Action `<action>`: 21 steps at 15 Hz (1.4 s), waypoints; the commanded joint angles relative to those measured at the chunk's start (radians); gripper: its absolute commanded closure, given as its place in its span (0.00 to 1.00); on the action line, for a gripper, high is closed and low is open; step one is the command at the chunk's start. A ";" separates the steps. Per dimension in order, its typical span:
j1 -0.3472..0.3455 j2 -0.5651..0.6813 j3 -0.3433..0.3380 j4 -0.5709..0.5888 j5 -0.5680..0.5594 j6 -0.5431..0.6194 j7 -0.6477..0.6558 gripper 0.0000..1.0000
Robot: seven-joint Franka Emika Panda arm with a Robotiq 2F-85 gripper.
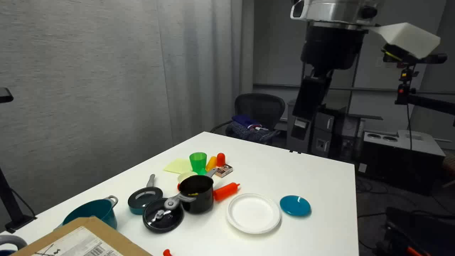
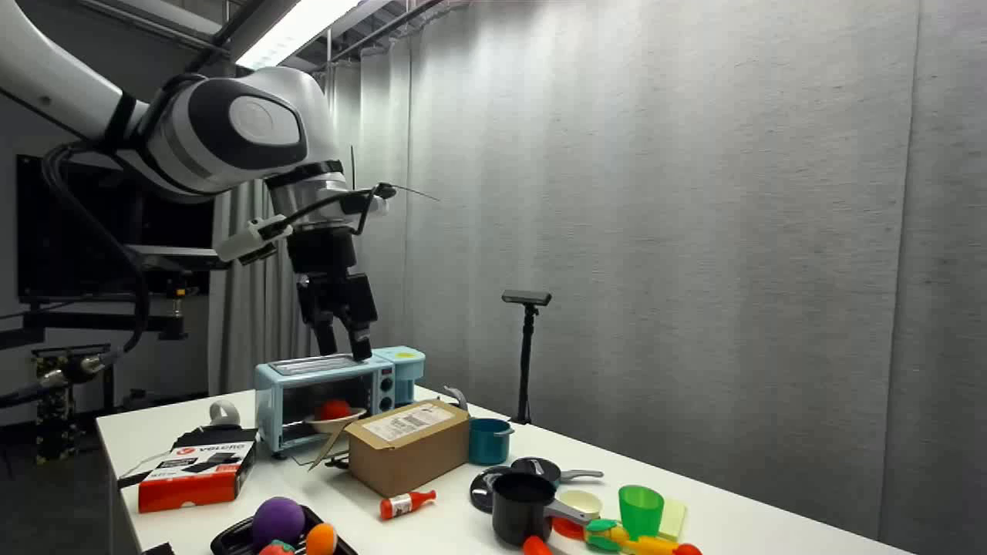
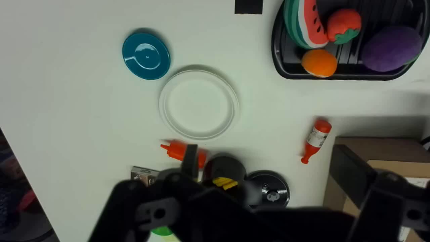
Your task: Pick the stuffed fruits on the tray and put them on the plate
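In the wrist view, the tray (image 3: pixel 352 74) sits at upper right with the stuffed fruits (image 3: pixel 344 24) in it. Left of centre lies the plate (image 3: pixel 199 104), a dish (image 3: pixel 146 55) to its upper left, a squeeze bottle (image 3: pixel 178 150) just below. Lower still, a lid (image 3: pixel 273 186) lies right of the pot (image 3: pixel 224 167), whose partly hidden contents I cannot identify. A carton (image 3: pixel 386 148) stands at lower right.

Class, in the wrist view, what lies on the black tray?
A watermelon slice, a red-orange fruit, an orange fruit and a purple fruit. Beneath them, the black tray is ribbed.
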 commanded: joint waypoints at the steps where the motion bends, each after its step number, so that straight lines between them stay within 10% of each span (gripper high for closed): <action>1: 0.021 0.003 -0.018 0.002 -0.012 -0.004 0.009 0.00; 16: 0.021 0.013 -0.030 0.023 -0.001 0.006 -0.004 0.00; 21: 0.021 0.229 -0.046 0.146 0.083 -0.041 0.027 0.00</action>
